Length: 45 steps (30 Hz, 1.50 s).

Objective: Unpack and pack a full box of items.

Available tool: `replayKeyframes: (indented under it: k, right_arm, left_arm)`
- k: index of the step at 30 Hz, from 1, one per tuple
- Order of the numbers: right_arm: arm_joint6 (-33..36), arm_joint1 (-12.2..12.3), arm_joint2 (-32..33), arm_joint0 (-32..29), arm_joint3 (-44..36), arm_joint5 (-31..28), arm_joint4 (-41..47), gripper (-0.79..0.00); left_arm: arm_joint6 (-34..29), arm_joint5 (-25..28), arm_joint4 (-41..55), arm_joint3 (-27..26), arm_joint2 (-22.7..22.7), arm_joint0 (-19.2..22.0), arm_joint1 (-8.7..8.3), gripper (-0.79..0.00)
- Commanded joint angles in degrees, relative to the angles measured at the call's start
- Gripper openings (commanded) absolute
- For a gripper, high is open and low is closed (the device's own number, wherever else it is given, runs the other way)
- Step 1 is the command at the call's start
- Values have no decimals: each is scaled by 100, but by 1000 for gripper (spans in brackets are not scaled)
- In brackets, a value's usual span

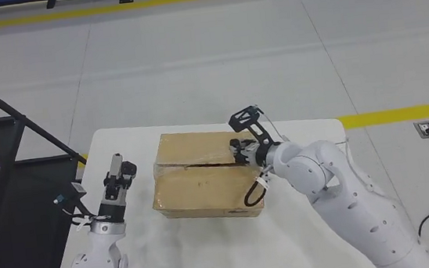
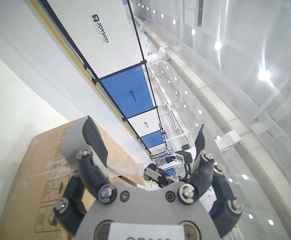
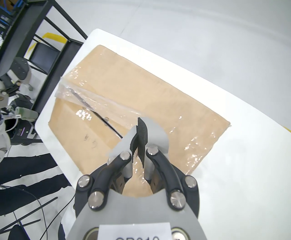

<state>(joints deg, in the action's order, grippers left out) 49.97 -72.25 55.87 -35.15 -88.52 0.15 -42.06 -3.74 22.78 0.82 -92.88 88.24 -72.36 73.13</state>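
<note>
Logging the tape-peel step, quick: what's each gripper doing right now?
Left gripper: open, holding nothing.
Right gripper: shut on the clear tape over the box seam.

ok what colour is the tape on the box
clear, see-through tape on the plain brown box; best in the right wrist view

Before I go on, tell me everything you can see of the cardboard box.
The cardboard box is brown and rectangular. It lies flat on the white table with its top flaps closed along a middle seam. Clear tape over that seam is wrinkled and lifted at one end. One end wall carries printed handling symbols. The right gripper sits shut above the seam, apparently pinching the tape. The left gripper stands open beside the symbol end, not touching.
</note>
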Motion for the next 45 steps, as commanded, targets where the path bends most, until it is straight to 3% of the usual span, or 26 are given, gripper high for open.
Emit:
replayKeyframes:
  k: [1,13,25,35,37,41,44,45]
  right_arm:
    - [57,27,101,-125,-202,-24,33,-785]
    - [242,131,485,-746,-928,151,6,-785]
    - [-32,107,441,-893,-727,345,-152,-785]
    - [-97,84,453,-861,-556,355,-175,-763]
    - [-88,83,472,-852,-527,336,-163,-705]
    - [-69,83,518,-863,-487,342,-135,-477]
    - [-85,91,616,-890,-535,393,-101,-265]
    - [-127,96,668,-914,-573,423,-99,-142]
  left_arm:
    - [-64,4,-16,4,-24,34,1,0]
    - [-464,-46,-270,213,-353,417,18,0]
    - [-449,-43,-591,890,-754,847,75,0]
    - [-454,-39,-586,1120,-872,971,104,0]
    - [-453,-45,-593,1143,-888,986,108,0]
    - [-469,-41,-589,1162,-922,997,116,0]
    - [-465,-35,-587,1162,-930,995,120,0]
    - [-474,-31,-591,1162,-934,993,121,0]
